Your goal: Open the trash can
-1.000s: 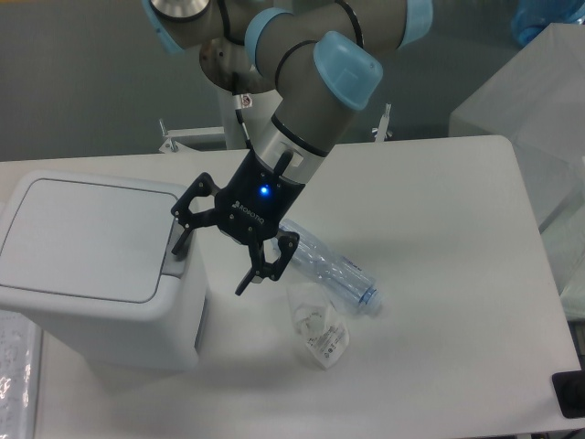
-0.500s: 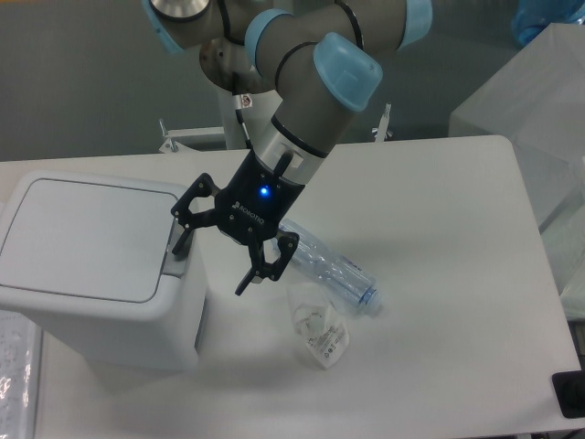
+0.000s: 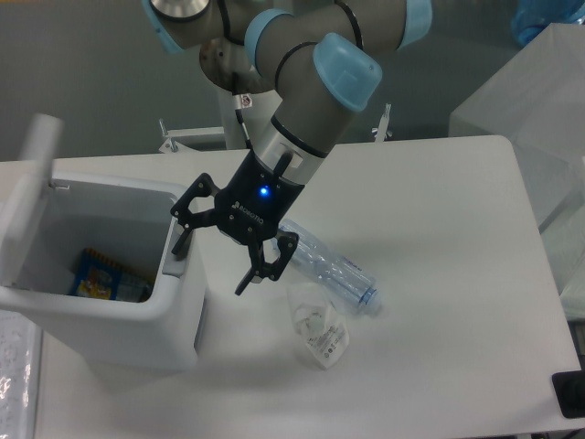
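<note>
The white trash can [image 3: 137,315] stands at the left of the table with its lid [image 3: 27,178] swung up at the far left side. Inside it lies a blue and yellow packet [image 3: 102,275]. My gripper [image 3: 212,262] is open. One fingertip [image 3: 180,243] rests on the grey latch [image 3: 174,259] at the can's right rim. The other fingertip [image 3: 245,283] hangs over the table to the right of the can. Nothing is held.
A clear plastic bottle [image 3: 334,270] lies on the table right of the gripper. A crumpled white wrapper [image 3: 317,329] lies in front of it. A translucent box [image 3: 535,101] stands at the back right. A dark object [image 3: 571,395] sits at the front right corner.
The trash can's lid has sprung open from flat to upright, showing the inside. The gripper and arm have not moved.
</note>
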Controlling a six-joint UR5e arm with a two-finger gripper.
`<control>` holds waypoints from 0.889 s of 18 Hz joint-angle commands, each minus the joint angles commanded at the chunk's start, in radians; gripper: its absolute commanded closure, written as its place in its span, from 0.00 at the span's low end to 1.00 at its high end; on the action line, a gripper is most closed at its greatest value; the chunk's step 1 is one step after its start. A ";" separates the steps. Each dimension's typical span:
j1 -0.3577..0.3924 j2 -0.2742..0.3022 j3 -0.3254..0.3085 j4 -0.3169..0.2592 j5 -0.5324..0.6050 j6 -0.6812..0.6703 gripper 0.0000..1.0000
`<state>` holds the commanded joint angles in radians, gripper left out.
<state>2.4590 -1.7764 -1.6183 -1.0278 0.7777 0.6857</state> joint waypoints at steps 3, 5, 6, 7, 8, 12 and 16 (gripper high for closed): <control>0.000 0.002 0.006 -0.003 0.000 0.002 0.00; 0.006 0.003 0.024 0.009 0.000 -0.002 0.00; 0.011 0.003 0.037 0.009 0.000 0.002 0.00; 0.015 0.003 0.049 0.009 0.000 0.005 0.00; 0.017 0.003 0.063 0.014 0.000 0.006 0.00; 0.078 0.008 0.084 0.020 0.000 0.061 0.00; 0.161 -0.001 0.066 0.021 0.098 0.162 0.00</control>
<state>2.6199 -1.7778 -1.5524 -1.0063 0.8753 0.8480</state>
